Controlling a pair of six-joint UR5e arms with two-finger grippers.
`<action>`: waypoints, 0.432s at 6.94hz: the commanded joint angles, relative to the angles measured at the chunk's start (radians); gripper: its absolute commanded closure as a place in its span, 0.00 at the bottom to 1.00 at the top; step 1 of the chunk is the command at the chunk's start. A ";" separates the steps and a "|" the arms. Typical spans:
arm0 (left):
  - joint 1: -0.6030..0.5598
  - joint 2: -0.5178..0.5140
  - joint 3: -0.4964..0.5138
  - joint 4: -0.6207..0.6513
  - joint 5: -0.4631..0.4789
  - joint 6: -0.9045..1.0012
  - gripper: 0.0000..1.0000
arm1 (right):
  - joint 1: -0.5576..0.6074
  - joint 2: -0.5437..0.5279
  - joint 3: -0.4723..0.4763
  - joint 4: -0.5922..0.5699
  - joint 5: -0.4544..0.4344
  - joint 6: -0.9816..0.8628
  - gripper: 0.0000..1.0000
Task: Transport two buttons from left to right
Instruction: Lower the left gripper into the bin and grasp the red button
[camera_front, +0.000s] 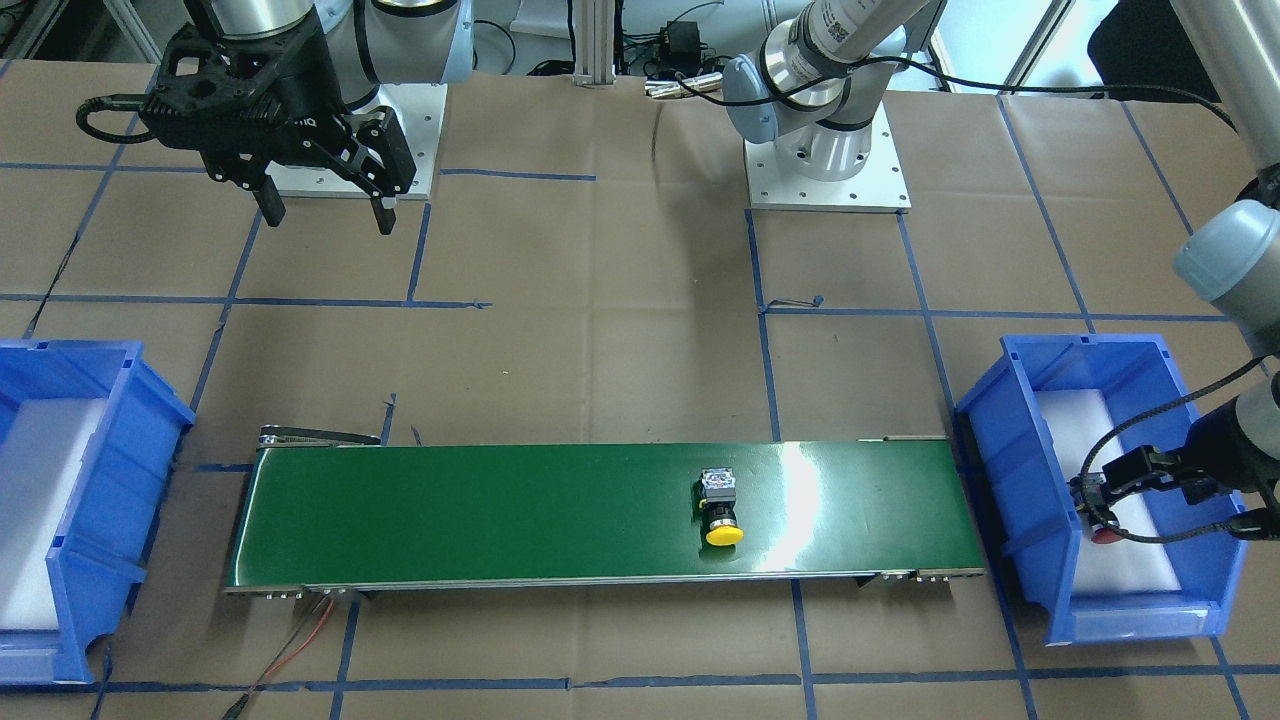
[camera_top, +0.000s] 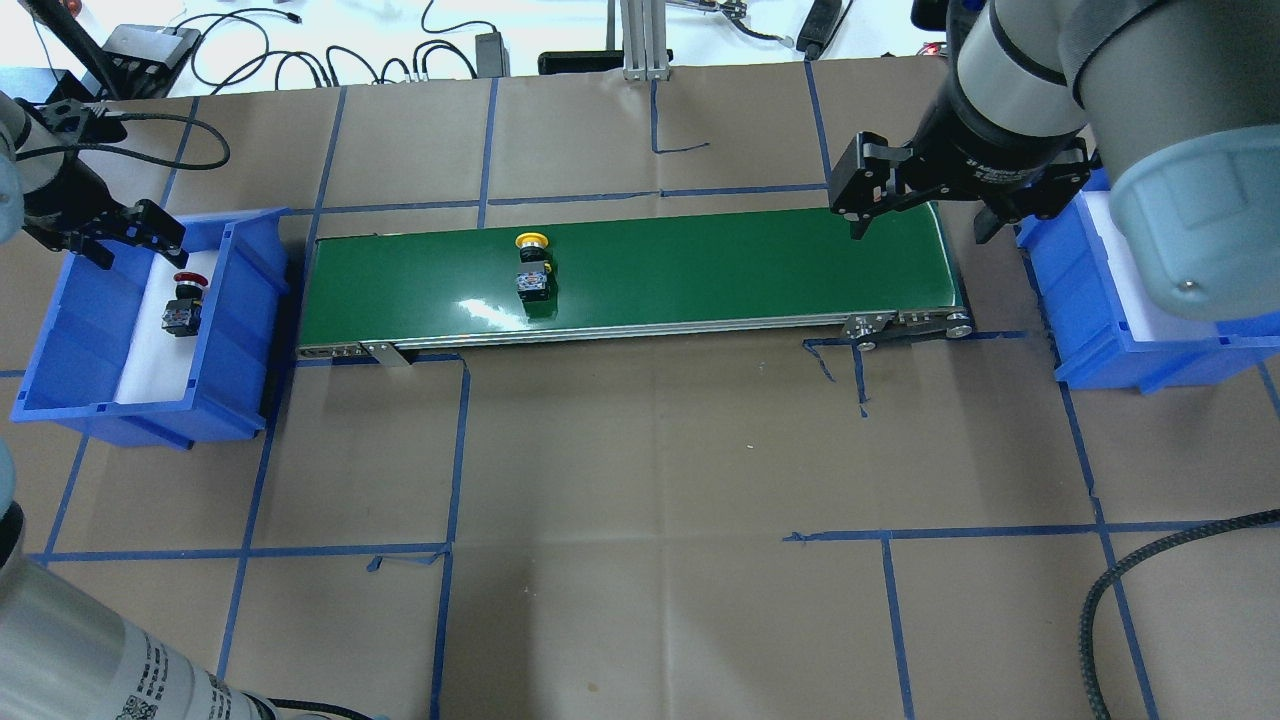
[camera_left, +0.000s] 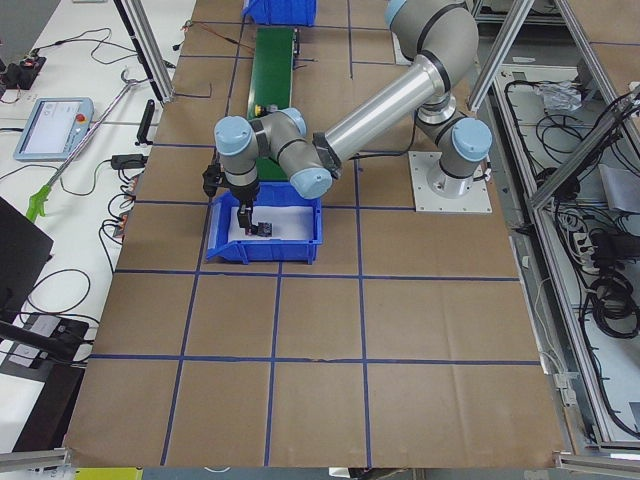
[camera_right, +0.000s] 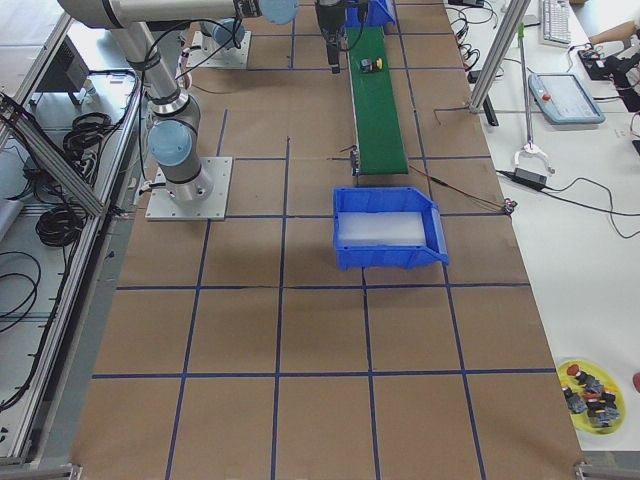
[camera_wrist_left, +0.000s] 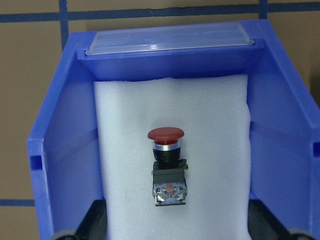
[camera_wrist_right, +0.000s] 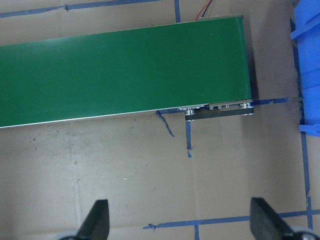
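Yellow mushroom-capped push button (camera_top: 532, 262) lies on its side on the long green conveyor belt (camera_top: 700, 270), left of its middle. The red mushroom-capped push button (camera_wrist_left: 167, 167) lies on the white foam pad (camera_wrist_left: 125, 150) inside the blue plastic bin (camera_top: 250, 300) at the robot's left. Left gripper (camera_top: 125, 242) hangs over that bin above the red button, and right gripper (camera_top: 918, 232) hangs above the bare table beside the belt; both have fingers spread wide and grip nothing.
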 joint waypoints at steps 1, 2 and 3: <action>0.000 -0.058 -0.022 0.063 -0.022 -0.001 0.01 | 0.000 0.000 -0.003 0.000 0.000 0.000 0.00; 0.000 -0.073 -0.064 0.151 -0.025 -0.001 0.01 | 0.000 0.000 -0.003 0.000 -0.001 0.000 0.00; -0.002 -0.079 -0.089 0.188 -0.024 -0.005 0.01 | 0.000 -0.002 -0.003 0.000 0.000 0.000 0.00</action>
